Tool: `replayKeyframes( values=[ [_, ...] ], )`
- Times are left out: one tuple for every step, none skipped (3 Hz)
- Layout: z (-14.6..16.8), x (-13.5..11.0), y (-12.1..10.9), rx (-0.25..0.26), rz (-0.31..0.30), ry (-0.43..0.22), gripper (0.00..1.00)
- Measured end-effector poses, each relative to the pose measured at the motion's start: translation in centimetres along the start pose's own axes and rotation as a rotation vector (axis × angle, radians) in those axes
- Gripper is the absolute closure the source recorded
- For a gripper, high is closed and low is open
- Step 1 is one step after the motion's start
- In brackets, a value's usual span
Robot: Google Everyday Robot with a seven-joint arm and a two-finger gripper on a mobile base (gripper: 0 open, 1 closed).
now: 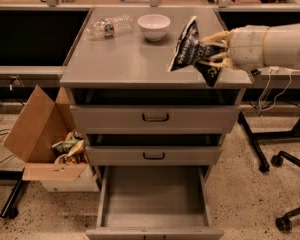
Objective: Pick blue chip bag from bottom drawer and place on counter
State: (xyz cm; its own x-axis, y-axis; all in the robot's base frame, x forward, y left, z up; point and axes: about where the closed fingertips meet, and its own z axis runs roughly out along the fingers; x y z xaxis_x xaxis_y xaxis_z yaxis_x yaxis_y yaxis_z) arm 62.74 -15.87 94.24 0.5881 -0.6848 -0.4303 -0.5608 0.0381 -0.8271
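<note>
The blue chip bag (190, 51) is dark navy with white lettering and hangs tilted over the right part of the grey counter (130, 59). My gripper (209, 51) reaches in from the right and is shut on the bag, holding it just above the counter top near its right front corner. The bottom drawer (155, 194) is pulled open below, and its flat grey floor is bare.
A white bowl (154, 26) and a clear plastic bottle (109, 26) sit at the back of the counter. Two shut upper drawers have dark handles (155, 117). An open cardboard box (45, 139) with wrappers stands at the left. A chair base (290, 219) is at the right.
</note>
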Motion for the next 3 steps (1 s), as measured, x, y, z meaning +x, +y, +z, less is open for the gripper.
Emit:
replayKeyframes(
  values=[
    [4.1,2.3,-2.9,-0.027,0.002,-0.004,1.0],
    [7.8,3.5,-4.9,-0.057,-0.003,0.004,1.0],
    [11.2,4.8,-5.9,-0.088,0.013,0.034,0.84]
  ],
)
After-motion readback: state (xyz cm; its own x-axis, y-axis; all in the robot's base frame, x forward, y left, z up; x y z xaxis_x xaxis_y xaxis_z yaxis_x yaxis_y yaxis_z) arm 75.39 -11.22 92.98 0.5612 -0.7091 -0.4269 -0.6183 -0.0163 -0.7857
